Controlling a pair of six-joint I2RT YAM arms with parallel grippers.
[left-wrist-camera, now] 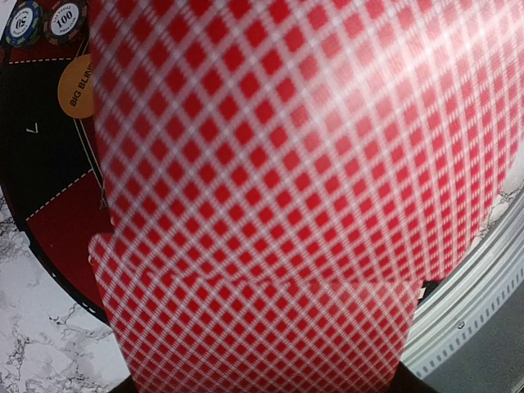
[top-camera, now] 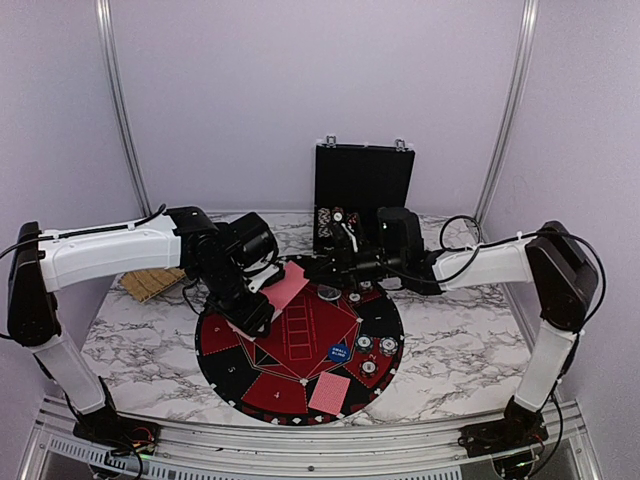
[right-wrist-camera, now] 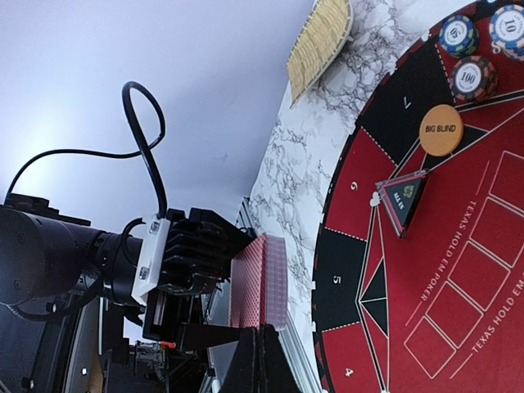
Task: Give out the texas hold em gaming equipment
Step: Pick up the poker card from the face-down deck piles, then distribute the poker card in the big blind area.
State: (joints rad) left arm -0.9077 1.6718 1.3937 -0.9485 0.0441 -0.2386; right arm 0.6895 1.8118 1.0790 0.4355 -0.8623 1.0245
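Closest to the near edge of the marble tabletop (top-camera: pixel 450 340), a single red-backed card (top-camera: pixel 330 393) lies flat on the front part of the round mat (top-camera: pixel 230 360). Just beyond it is a blue disc (top-camera: pixel 338 352). To its right, three poker chips (top-camera: pixel 369 367) sit close together near the mat's right rim. An orange disc (right-wrist-camera: pixel 441 129) marked BIG BLIND also rests on the mat near the chips.

Over the mat's left part, the left tool (top-camera: pixel 258 312) is partly closed around a pack of red-backed cards (top-camera: pixel 287 288), held clear of the surface and tilted. The cards fill nearly all of its wrist view.

Over the mat's far side, the right tool (right-wrist-camera: pixel 254 348) has its jaws fully together and holds a red-backed card. Its tip is near the pack's edge — I cannot tell if they touch.

A woven pad (top-camera: pixel 150 284) lies by the left edge, and a black case (top-camera: pixel 362 185) stands open at the far edge.
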